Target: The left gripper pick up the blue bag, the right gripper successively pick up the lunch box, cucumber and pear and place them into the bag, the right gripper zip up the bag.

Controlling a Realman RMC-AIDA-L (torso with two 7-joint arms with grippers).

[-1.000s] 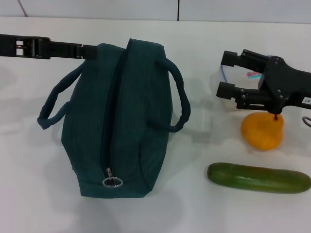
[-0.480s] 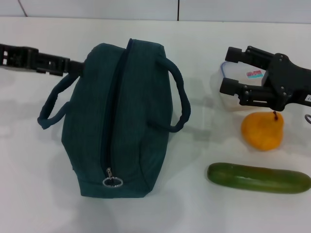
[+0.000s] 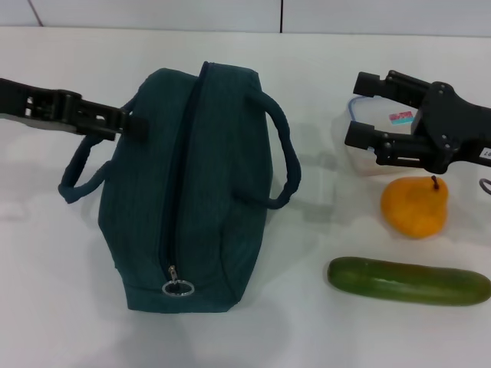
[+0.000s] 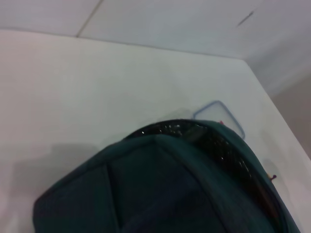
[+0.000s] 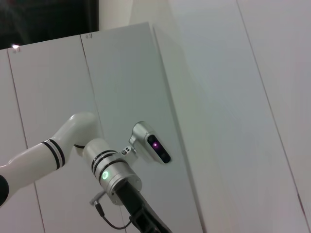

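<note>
claws (image 3: 135, 123) (image 3: 359, 110) at blue bag (image 3: 196, 192), lunch box (image 3: 377, 142)

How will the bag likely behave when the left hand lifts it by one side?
Probably floppy: the bag is soft fabric, bulging unevenly, with limp loop handles. It likely sags rather than holds its shape. It looks unzipped, but the contents are unseen; weight can't be told. The left hand touches its upper side.

The left gripper (image 3: 130, 123) reaches in at a slant from the left side, low down, with its arm stretched out long behind it. The right gripper (image 3: 358, 110) comes in from the right side. Its two black fingers (image 3: 368, 80) are spread wide apart and point left.
</note>
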